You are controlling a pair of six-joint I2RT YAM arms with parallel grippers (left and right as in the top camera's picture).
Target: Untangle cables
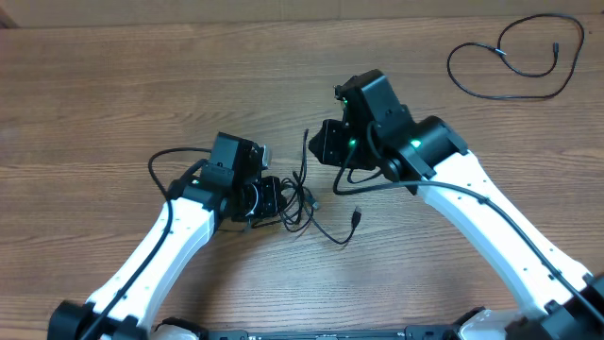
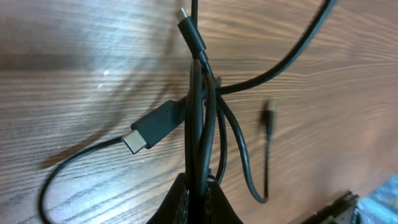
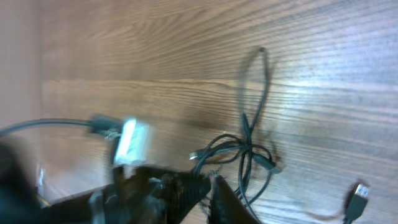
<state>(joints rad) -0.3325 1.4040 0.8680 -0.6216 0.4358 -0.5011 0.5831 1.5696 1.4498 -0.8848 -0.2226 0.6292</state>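
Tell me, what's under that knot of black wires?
Only the wooden table shows beneath the cable knot. The left gripper pinches the knot's lower end, so the strands between its fingers are covered.

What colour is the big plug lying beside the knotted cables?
The plug is black with a silvery metal tip, clearest in the left wrist view.

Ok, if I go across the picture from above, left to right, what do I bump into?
Left gripper → tangled cables it pinches → loose plug end → separate looped cable, far right. The right gripper overlaps the middle, so it's left out.
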